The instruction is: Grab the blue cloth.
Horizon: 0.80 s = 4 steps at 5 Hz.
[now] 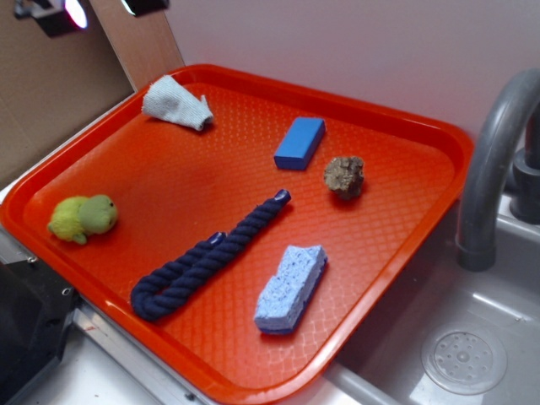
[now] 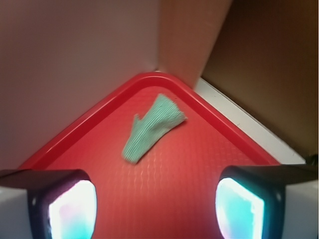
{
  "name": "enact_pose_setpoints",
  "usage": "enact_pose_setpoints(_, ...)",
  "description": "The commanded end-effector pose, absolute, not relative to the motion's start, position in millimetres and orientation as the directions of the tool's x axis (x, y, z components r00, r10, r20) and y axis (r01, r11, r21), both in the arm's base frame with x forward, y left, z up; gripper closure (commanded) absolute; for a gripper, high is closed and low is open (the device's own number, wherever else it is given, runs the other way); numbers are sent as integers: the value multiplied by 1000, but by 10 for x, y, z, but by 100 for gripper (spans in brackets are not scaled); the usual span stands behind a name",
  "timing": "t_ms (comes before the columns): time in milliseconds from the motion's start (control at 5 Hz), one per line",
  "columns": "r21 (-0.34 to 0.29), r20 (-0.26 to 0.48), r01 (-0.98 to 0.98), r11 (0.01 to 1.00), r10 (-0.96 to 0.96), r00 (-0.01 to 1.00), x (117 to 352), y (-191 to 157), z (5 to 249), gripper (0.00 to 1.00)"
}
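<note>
the blue cloth (image 1: 176,103) lies crumpled in the far left corner of the red tray (image 1: 118,148); the wrist view shows the cloth (image 2: 152,127) just inside that corner, alone on bare tray (image 2: 169,184). the hand (image 2: 157,206) hovers above it with its fingers (image 2: 65,204) spread wide apart, gripping nothing. further out on the tray rest a blue block (image 1: 299,143), a brown lump (image 1: 344,176), a dark blue rope (image 1: 208,255), a pale blue sponge (image 1: 291,287) and a green plush toy (image 1: 83,218). a grey faucet (image 1: 489,160) stands over the sink (image 1: 456,354) on the right.
</note>
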<state>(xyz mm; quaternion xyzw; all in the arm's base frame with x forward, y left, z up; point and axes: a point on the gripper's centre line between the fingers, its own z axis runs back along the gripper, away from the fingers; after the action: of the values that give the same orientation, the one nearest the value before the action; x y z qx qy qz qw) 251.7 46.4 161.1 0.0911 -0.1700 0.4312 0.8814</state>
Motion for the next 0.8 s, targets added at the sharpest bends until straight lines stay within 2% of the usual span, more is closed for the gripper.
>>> enact_pose_setpoints(0, -18, 422, -925, 379, 842, 337, 2879, 899, 1199, 0)
enact_pose_setpoints(200, -39, 376, -926, 375, 864, 334, 3052, 1041, 985, 0)
enact_pose_setpoints(400, -33, 272, -938, 344, 906, 323, 3052, 1184, 751, 0)
enact_pose_setpoints(600, -8, 199, -944, 329, 926, 321, 2917, 1280, 575, 0)
